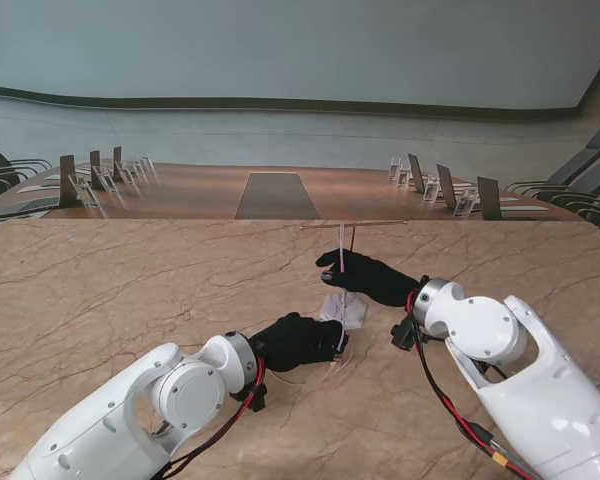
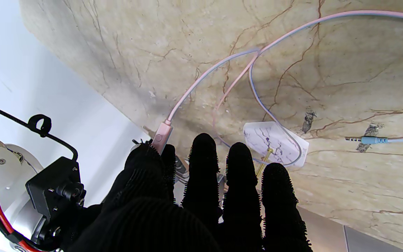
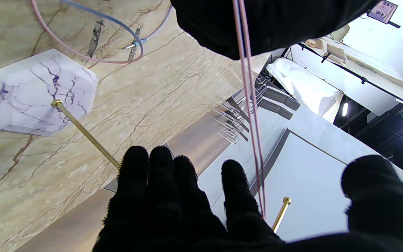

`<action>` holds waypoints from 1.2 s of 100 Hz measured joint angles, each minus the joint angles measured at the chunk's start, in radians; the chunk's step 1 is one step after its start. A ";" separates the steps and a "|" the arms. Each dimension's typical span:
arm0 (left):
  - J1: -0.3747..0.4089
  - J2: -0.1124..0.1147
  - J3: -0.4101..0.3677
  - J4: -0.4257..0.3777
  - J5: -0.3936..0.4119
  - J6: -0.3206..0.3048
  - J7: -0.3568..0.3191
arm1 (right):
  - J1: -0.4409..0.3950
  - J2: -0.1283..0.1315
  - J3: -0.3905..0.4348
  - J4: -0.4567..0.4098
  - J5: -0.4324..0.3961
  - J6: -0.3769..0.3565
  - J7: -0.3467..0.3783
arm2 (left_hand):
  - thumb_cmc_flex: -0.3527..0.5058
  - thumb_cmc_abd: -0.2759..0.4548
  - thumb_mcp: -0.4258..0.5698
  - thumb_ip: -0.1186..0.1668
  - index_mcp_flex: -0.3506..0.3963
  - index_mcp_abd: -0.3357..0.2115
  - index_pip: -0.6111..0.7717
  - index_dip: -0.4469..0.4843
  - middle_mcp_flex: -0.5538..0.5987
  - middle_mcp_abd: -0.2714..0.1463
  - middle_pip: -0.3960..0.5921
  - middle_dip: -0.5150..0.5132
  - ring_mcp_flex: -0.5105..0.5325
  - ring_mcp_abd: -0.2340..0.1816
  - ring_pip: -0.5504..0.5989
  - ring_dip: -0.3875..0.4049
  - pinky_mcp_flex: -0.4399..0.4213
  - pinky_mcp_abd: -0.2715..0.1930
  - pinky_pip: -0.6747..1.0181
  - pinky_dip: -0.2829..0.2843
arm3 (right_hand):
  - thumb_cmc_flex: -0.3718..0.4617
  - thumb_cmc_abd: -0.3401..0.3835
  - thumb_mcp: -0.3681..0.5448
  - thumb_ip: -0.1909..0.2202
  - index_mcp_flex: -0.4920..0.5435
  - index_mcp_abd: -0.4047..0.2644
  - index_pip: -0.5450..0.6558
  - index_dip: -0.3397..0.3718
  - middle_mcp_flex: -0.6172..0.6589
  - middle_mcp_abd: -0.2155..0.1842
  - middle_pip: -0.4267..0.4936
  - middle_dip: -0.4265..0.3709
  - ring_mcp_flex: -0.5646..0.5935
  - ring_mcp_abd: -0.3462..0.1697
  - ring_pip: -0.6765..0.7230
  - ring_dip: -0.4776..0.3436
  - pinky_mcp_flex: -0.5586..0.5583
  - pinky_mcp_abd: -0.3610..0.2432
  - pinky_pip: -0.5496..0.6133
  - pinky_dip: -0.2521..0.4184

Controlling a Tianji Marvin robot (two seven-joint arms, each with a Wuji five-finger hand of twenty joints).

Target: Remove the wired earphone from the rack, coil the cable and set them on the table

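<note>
The marbled surface (image 1: 100,300) carries the rack (image 3: 40,94). The cable (image 2: 222,66) hangs from the rack's bar and loops in front of the rack's base. It is gripped by the left robot hand (image 1: 298,340); the right robot hand (image 1: 375,277) is seen unclenched beside two taut strands.

Marble table (image 1: 100,300); beyond it, chairs (image 1: 580,175) and perhaps small placards (image 1: 100,182)
</note>
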 measured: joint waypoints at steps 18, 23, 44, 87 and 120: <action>-0.003 0.003 0.003 -0.004 0.003 -0.001 -0.011 | 0.009 -0.004 -0.009 0.007 0.025 -0.003 -0.007 | 0.000 0.000 0.000 0.000 0.000 0.000 0.000 0.000 0.000 0.000 0.000 0.000 0.000 0.000 0.000 0.000 0.000 0.000 0.000 0.000 | 0.010 0.000 0.001 0.000 0.005 0.003 0.011 0.000 0.022 0.010 0.012 0.007 0.025 0.001 0.012 0.000 0.028 0.010 0.021 -0.011; -0.005 0.004 0.005 -0.006 0.003 -0.001 -0.017 | 0.013 -0.004 -0.012 0.009 0.026 -0.007 -0.007 | 0.000 0.000 0.000 0.000 0.000 0.000 0.000 0.000 0.000 0.000 0.000 0.000 0.000 0.000 0.000 0.000 0.000 0.000 0.000 0.000 | 0.010 0.000 0.001 0.000 0.005 0.003 0.011 0.000 0.022 0.010 0.012 0.007 0.025 0.002 0.012 0.000 0.028 0.010 0.022 -0.011; -0.006 0.008 0.015 -0.013 0.003 0.002 -0.028 | 0.026 -0.007 -0.016 0.017 0.034 -0.016 -0.005 | 0.000 0.000 0.000 0.000 0.000 0.000 0.000 0.000 0.000 0.000 0.000 0.000 0.000 0.000 0.000 0.000 0.000 0.000 0.000 0.000 | 0.010 0.000 0.001 0.000 0.005 0.004 0.013 0.000 0.022 0.010 0.012 0.007 0.025 0.003 0.012 0.000 0.028 0.011 0.022 -0.022; -0.001 0.008 0.007 -0.016 0.005 0.004 -0.028 | 0.022 -0.010 -0.013 0.011 0.067 -0.018 -0.009 | 0.000 0.000 0.000 0.000 0.000 0.000 0.000 0.000 0.000 -0.001 0.000 0.000 0.000 0.000 0.000 0.000 0.000 0.000 0.000 0.000 | 0.259 0.000 -0.077 0.041 0.022 0.001 0.048 0.000 0.053 0.010 0.012 0.007 0.051 0.006 0.014 0.000 0.044 0.014 0.049 -0.037; -0.004 0.008 0.004 -0.016 0.010 0.000 -0.022 | 0.006 -0.010 0.001 -0.023 0.107 -0.038 -0.005 | 0.000 0.000 0.000 0.000 0.000 0.000 0.000 0.000 0.000 -0.007 0.000 0.000 0.000 0.000 0.000 0.000 0.000 0.000 0.000 0.000 | 0.414 0.032 -0.054 0.074 0.033 0.000 0.072 0.000 0.064 0.010 0.024 0.019 0.069 0.006 0.015 0.000 0.059 0.015 0.062 -0.038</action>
